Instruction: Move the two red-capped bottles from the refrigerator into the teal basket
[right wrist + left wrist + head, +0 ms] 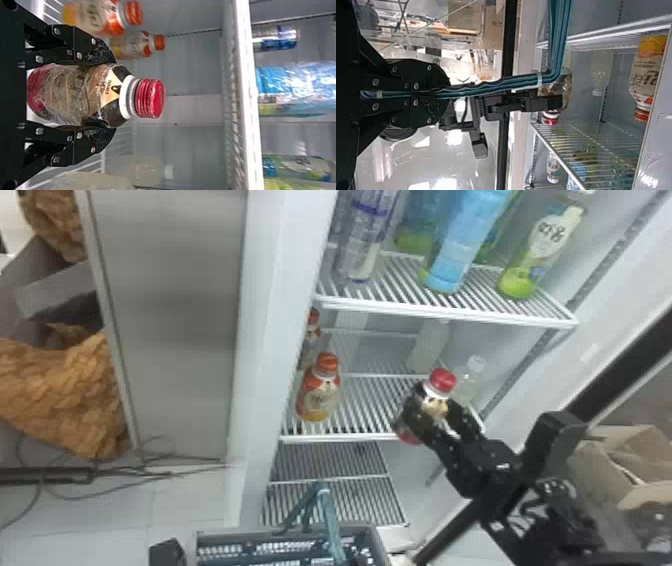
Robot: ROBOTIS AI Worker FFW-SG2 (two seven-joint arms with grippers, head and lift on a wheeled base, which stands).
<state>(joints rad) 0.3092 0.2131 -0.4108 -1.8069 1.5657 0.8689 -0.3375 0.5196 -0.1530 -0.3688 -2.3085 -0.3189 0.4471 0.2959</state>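
In the head view my right gripper (440, 417) is shut on a red-capped bottle (442, 386) at the right front of the middle refrigerator shelf. The right wrist view shows that dark-labelled bottle (85, 93) between both fingers of my right gripper (107, 94), its cap free. The teal basket (287, 529) stands low before the refrigerator, handle (327, 507) raised. A black part of my left arm (167, 552) is at the bottom edge, left of it. In the left wrist view my left gripper (448, 89) is shut on the teal handle (494, 84).
Two orange-capped bottles, the nearer (320, 390) and one behind (311, 325), stand at the middle shelf's left. A clear bottle (467, 382) is beyond the right gripper. Tall bottles stand on the upper shelf (450, 312). A cardboard box (622, 470) lies right of the refrigerator.
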